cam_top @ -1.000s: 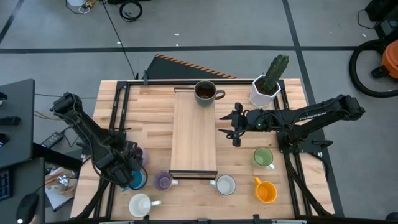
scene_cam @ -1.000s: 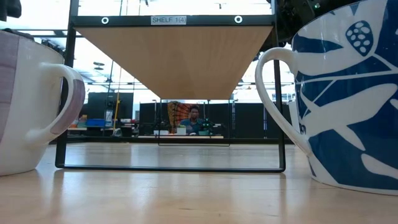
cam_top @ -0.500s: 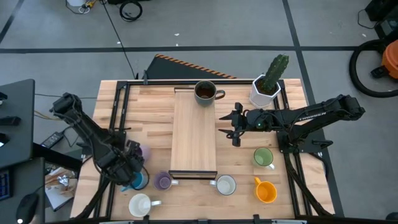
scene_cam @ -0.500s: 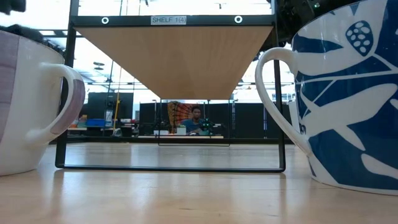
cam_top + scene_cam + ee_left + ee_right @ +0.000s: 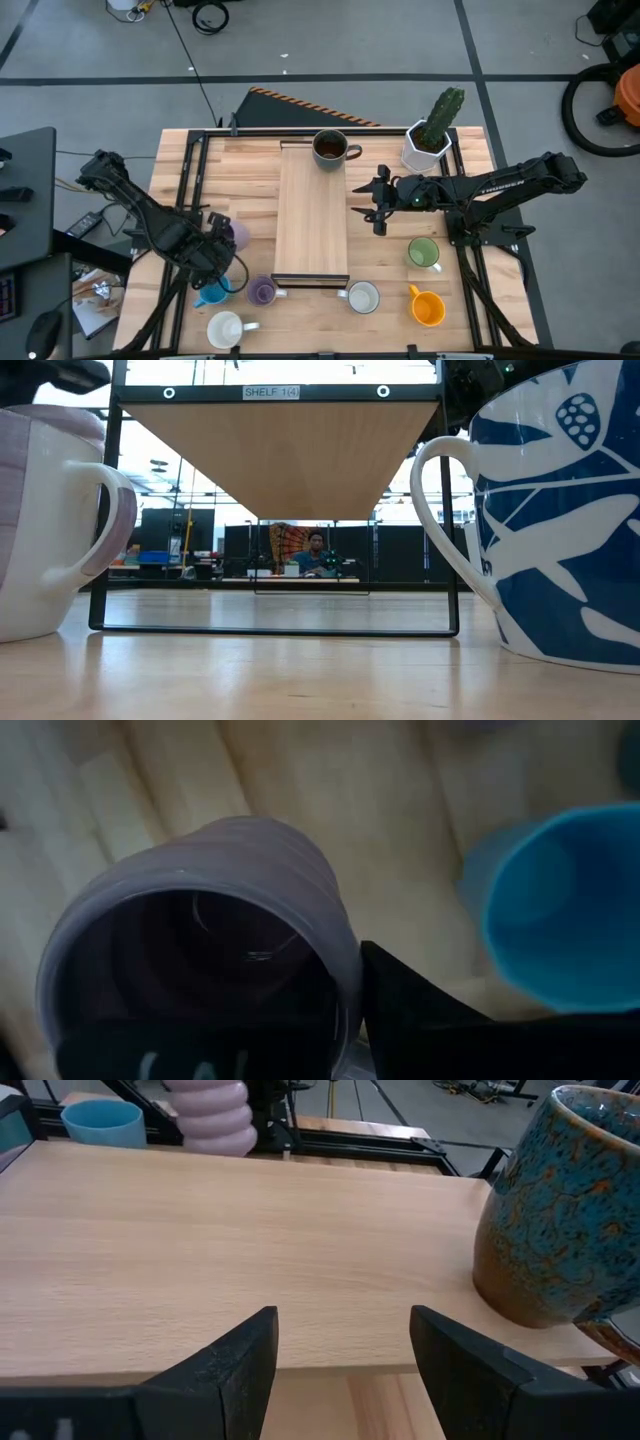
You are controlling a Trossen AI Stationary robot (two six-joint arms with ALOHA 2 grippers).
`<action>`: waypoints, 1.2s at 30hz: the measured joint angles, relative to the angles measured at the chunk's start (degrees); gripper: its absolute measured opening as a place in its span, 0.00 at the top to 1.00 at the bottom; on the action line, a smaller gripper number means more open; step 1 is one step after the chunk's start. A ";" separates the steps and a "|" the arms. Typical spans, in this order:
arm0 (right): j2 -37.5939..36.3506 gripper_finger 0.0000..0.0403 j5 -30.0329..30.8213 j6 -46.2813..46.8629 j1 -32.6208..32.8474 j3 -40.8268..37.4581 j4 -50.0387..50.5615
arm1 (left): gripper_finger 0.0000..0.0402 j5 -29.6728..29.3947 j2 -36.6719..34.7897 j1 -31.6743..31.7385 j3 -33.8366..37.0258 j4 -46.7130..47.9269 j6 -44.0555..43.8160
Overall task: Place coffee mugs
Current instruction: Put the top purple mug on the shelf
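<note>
Even bright lighting; the left wrist view is blurred, low view backlit.

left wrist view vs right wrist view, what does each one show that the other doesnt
Only the left wrist view looks down into the ribbed lilac mug, with one of the left gripper's fingers shut on its rim. Only the right wrist view shows the wooden shelf board, the speckled brown and teal mug standing on it, and the right gripper open and empty over the board's edge. Both share the lilac mug, seen from the side in the right wrist view, and the blue mug beside it.
</note>
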State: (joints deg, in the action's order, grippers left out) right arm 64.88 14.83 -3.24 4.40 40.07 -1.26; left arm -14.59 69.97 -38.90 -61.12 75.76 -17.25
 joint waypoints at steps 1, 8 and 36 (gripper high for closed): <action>0.00 0.42 0.03 -0.13 0.07 0.00 -0.19 | 0.90 0.02 0.00 0.78 -0.47 0.89 1.28; -0.76 0.42 0.42 -4.21 -0.21 0.00 -3.94 | 0.90 -0.17 0.00 6.81 -5.94 5.46 11.75; -8.85 0.42 0.46 -4.49 -0.07 -0.01 -1.01 | 0.90 -5.57 -0.07 31.76 -16.64 2.12 71.24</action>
State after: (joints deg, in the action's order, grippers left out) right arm 56.03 15.29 -7.73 4.34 40.07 -2.27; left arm -20.16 69.91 -7.13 -77.76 77.87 53.98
